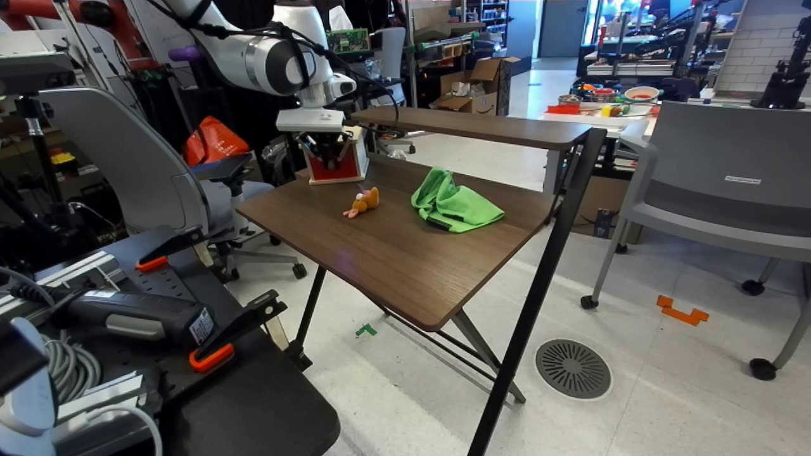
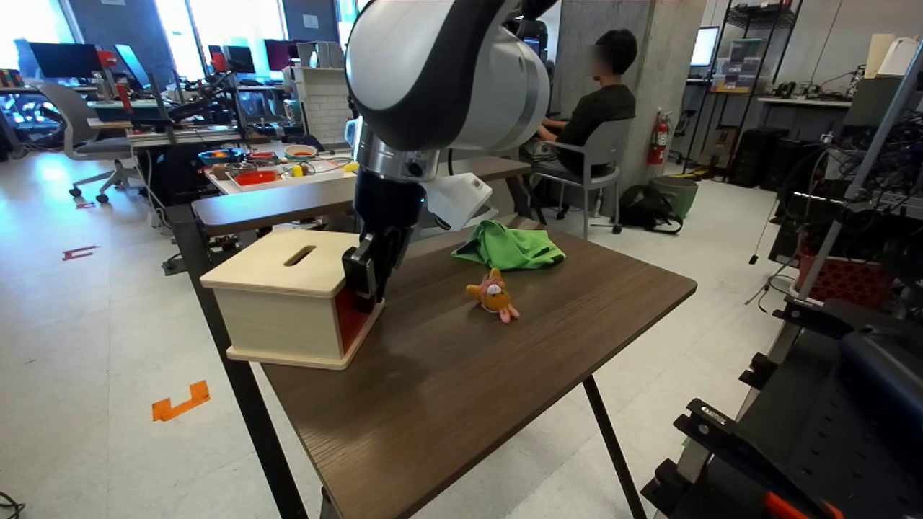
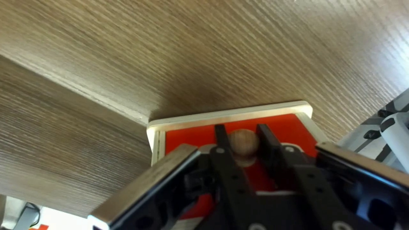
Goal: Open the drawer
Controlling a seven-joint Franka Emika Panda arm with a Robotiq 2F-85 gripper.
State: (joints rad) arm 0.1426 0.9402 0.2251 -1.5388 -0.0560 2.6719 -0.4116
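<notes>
At the front of the box (image 2: 277,321), the drawer (image 2: 352,323) is seen as a red panel, not yet drawn out. Its round knob (image 3: 244,143) is flanked by the gripper (image 3: 242,129): the fingers (image 3: 220,138) are spaced at about the knob's width, and the knob seems to be held on both sides, though how firmly cannot be told.

The step in hand is judged to be the start of the pull. Before force is applied, the hold is best checked, since a round knob may be lost if only its tip is pinched. The pull should then be made straight out from the box's front and level with the table (image 1: 380,253); if it is angled or lifted, the drawer may be jammed or the box tipped. No brace is seen on the box, so it could be dragged along whole; a slow, even motion is called for. Out ahead of the box's front, a toy (image 1: 364,201) is seen; whether it would be struck cannot be told, so the travel should be watched. The cloth (image 1: 457,206) is set farther from the box and is unlikely to be met.
</notes>
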